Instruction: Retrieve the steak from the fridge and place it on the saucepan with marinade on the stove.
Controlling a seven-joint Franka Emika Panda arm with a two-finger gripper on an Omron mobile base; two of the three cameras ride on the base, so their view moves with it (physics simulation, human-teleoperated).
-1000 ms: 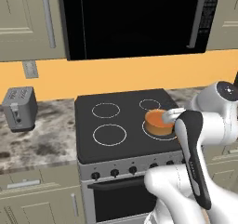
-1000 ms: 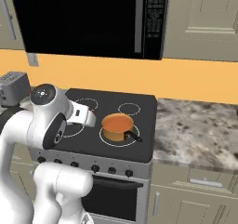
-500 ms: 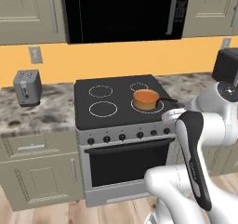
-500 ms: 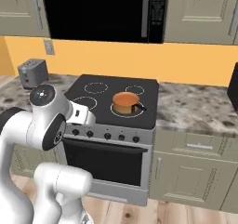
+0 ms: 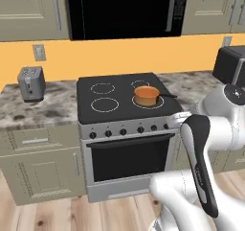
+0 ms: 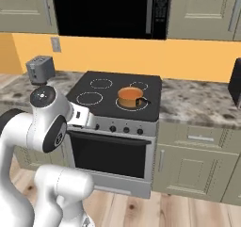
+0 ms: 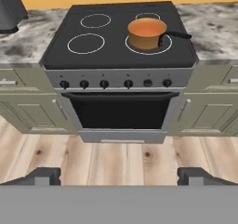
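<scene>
The saucepan [image 5: 146,95] [image 6: 130,96] [image 7: 146,32], small, round and orange-copper with a thin dark handle, stands on the front right burner of the stove [image 5: 119,115] [image 6: 110,106] [image 7: 116,56]. Smooth orange marinade [image 7: 146,27] fills it. My gripper [image 7: 119,176] is open and empty, well back from the stove's front and above the wooden floor, looking at the oven. Its two dark fingertips [image 7: 44,174] stand wide apart. The steak and the fridge are out of view.
A grey toaster [image 5: 31,83] [image 6: 40,69] sits on the marble counter left of the stove. A black microwave [image 5: 124,9] [image 6: 108,9] hangs above the stove. A dark appliance [image 5: 232,64] stands on the right counter. Wooden floor [image 7: 125,160] lies before the oven door [image 7: 123,111].
The whole picture has shifted: the base has backed away from the stove, which now looks farther off, with cabinets and floor showing. The gripper stays open.
</scene>
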